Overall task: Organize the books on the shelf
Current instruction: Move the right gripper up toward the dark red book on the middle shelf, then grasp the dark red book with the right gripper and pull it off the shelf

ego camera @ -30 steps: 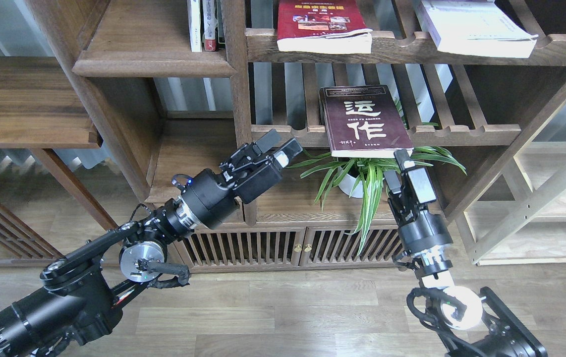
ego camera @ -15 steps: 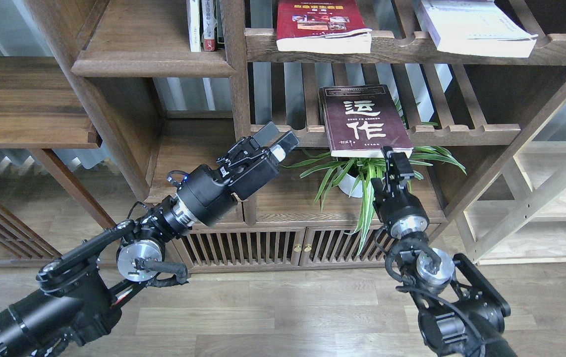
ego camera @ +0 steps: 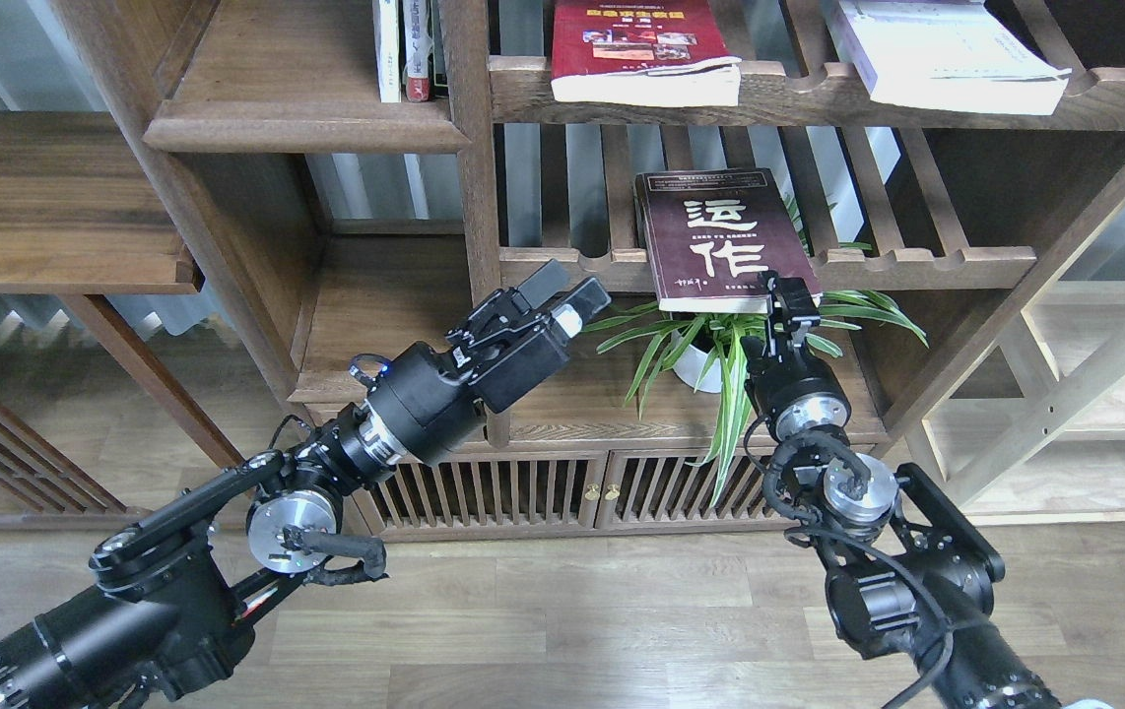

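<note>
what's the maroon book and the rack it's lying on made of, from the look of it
Maroon book: paperback, it seems, with a slightly glossy card cover and pale paper page edges along its front. Slatted rack: dark-stained wood, matte, with visible grain and a scalloped front rail.

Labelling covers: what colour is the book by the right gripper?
Maroon-brown book, white characters; head view.

There is just one view. It looks from the robot's own head, forward and down at a tall brown bookcase [ego camera: 469, 197] standing close in front. The wood floor [ego camera: 572, 611] fills the bottom of the view. The left arm [ego camera: 228, 532] comes in from the bottom left corner, and the right arm [ego camera: 878, 551] from the bottom right.
</note>
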Motion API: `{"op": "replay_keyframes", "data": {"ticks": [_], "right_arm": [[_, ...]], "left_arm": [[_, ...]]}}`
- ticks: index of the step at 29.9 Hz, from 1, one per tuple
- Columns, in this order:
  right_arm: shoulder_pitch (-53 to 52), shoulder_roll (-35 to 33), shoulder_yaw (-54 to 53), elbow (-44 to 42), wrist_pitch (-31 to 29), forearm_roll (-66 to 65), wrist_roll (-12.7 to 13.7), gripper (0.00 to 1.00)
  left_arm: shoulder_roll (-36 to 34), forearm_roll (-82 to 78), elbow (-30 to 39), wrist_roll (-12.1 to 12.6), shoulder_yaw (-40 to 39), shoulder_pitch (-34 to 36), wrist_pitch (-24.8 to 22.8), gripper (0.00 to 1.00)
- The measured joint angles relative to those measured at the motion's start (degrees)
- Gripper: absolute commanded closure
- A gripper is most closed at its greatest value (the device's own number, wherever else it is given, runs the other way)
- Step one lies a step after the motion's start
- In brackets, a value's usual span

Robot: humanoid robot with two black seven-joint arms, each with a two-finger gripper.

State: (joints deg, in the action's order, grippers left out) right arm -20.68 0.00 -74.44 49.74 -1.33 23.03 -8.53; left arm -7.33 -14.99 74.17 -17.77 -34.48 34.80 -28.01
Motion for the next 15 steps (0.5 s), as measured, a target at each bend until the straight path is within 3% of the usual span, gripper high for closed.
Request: {"op": "replay_keyframes", "data": {"ticks": [15], "right_arm": [[-7.9,0.0,0.1,-7.5,0.3,5.0,0.2,0.12]], "left_arm": [[0.0,0.0,-0.4,0.1,-0.9,-0.3,0.0,0.01]]}}
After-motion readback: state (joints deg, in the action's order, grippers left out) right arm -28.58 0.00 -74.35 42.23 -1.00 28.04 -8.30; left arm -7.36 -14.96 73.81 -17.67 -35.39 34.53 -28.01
